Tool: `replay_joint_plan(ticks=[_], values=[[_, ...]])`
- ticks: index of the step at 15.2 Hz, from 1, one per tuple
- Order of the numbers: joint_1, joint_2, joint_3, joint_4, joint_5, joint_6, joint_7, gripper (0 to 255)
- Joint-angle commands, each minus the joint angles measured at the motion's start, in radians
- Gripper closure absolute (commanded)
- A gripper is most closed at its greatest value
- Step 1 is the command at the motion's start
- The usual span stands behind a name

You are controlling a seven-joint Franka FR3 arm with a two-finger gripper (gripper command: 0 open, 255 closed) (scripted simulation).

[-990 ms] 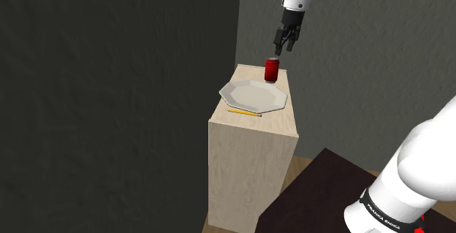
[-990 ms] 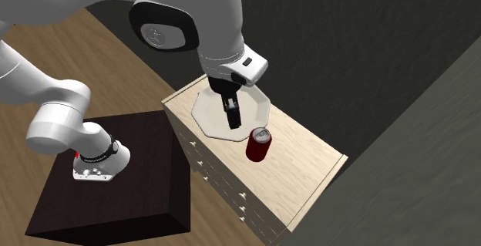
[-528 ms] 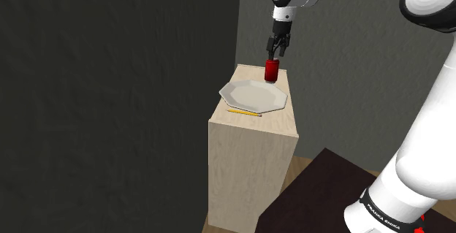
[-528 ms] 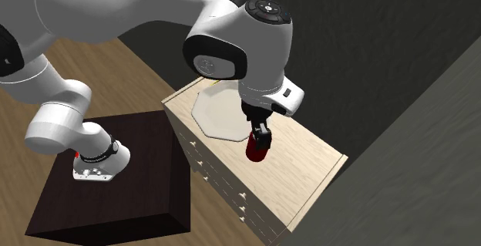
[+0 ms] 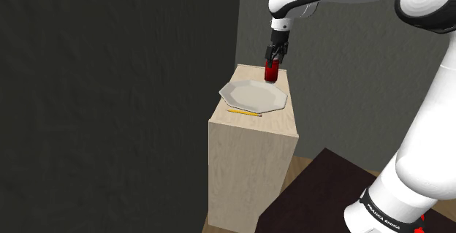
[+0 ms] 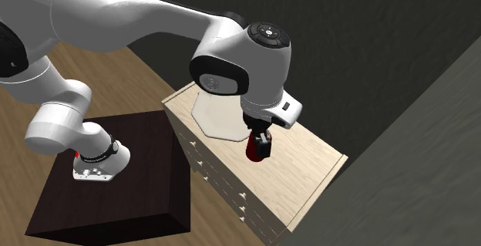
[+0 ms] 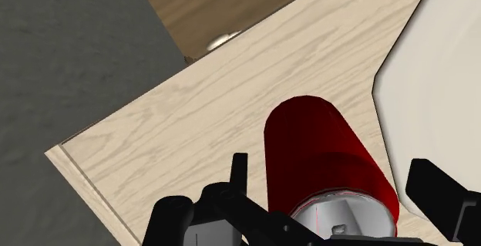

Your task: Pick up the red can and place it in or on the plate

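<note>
Can [image 5: 270, 73]: red, upright on cabinet [image 5: 252, 151] top, just beside far rim of plate [image 5: 252, 95]; not on it.
Tool [image 7: 337, 176]: open, jaws astride can's upper part; fingers [image 7: 240, 176] either side w/ a gap showing, so no grip yet.
Key relation: can directly under tool, btwn fingers; long axis vertical, in line w/ tool's approach from above.
Plate: pale, many-sided, lies toward shoulder view's lower left of can; in wrist view one finger hangs by plate's edge.
Step (est.): pre-grasp, closing comes next.
Progress (est.): early; can not lifted, nothing on plate.
Next needs (est.): squeeze, lift straight up, short shift over plate, set down.
Risk (est.): plate-side finger may catch rim; can could tip if pinched high.
Other: yellow pencil [image 5: 243, 112] at plate's near side, prob. out of the route.
</note>
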Motion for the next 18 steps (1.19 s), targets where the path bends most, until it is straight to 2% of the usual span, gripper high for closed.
replay_joint_plan(ticks=[1, 6, 7, 16, 18], values=[[0.0, -0.001, 0.0, -0.006, 0.0, 0.005, 0.0, 0], [0.0, -0.001, 0.0, -0.006, 0.0, 0.005, 0.0, 0], [0.0, -0.001, 0.0, -0.006, 0.0, 0.005, 0.0, 255], [0.0, -0.001, 0.0, -0.006, 0.0, 0.005, 0.0, 255], [0.0, -0.004, 0.0, 0.017, -0.001, -0.021, 0.0, 255]])
